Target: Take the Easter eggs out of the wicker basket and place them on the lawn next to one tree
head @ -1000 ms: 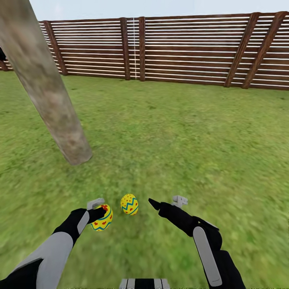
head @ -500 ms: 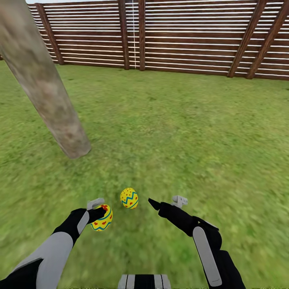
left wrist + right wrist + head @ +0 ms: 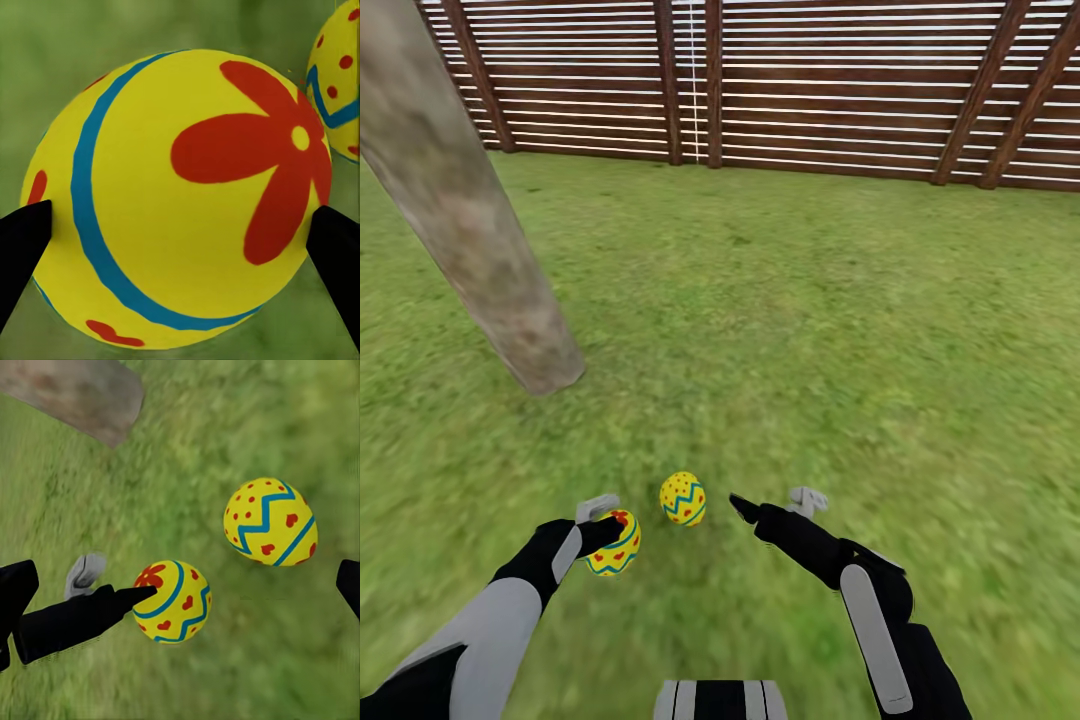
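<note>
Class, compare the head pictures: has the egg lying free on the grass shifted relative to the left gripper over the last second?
No. The free egg keeps the same gap to the left gripper, which holds the other egg. The fence shifts because the camera moved.

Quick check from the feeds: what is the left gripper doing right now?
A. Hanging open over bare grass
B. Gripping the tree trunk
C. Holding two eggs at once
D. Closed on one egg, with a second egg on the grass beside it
D: the left gripper has its fingers on either side of one egg, and a second egg lies on the grass alongside.
</note>
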